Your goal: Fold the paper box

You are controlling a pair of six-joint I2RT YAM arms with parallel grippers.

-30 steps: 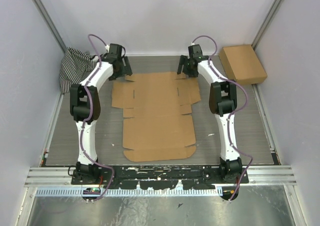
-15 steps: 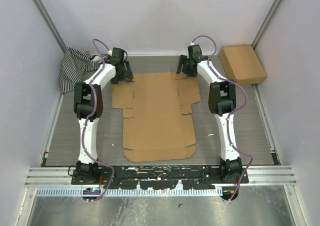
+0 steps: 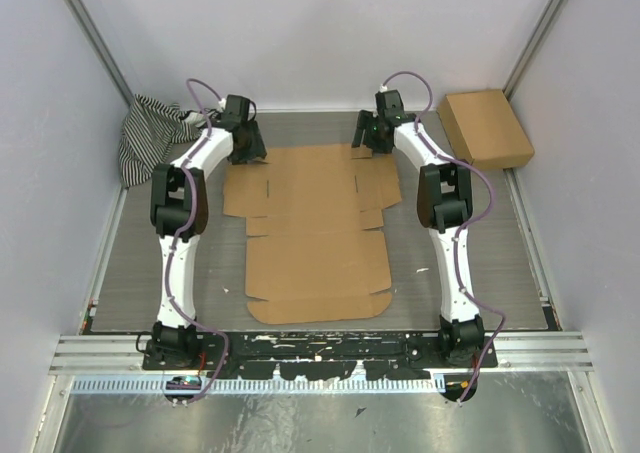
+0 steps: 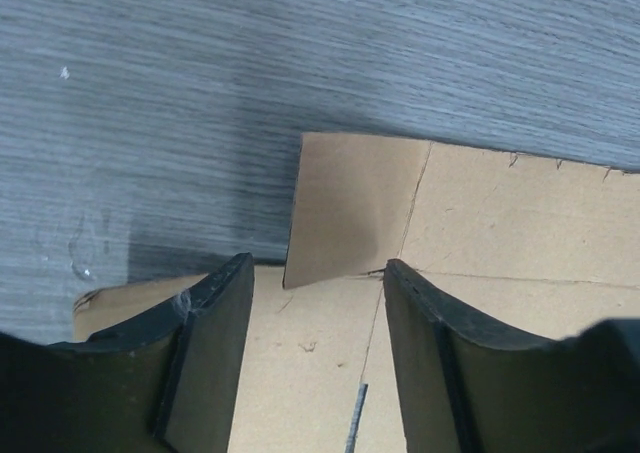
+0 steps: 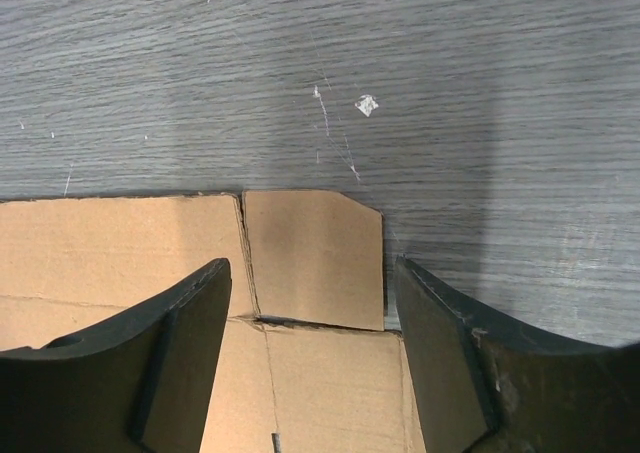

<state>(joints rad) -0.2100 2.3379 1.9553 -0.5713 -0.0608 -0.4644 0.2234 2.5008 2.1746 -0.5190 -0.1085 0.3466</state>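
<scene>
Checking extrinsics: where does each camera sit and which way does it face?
Top external: high behind the bases, looking down on the grey wood-grain table; left arm and right arm whole, flat brown cardboard die-cut sheet between.
Left wrist: on the left arm, facing down at the sheet's far-left flap; open left gripper frames it.
Right wrist: likewise, far-right flap; open right gripper.
Shared: all show the sheet's far edge.

Paper box cut off by wrist-view edges.

The top view looks down from the near side. Each wrist view looks down from close, sharing the paper box's far corners.
</scene>
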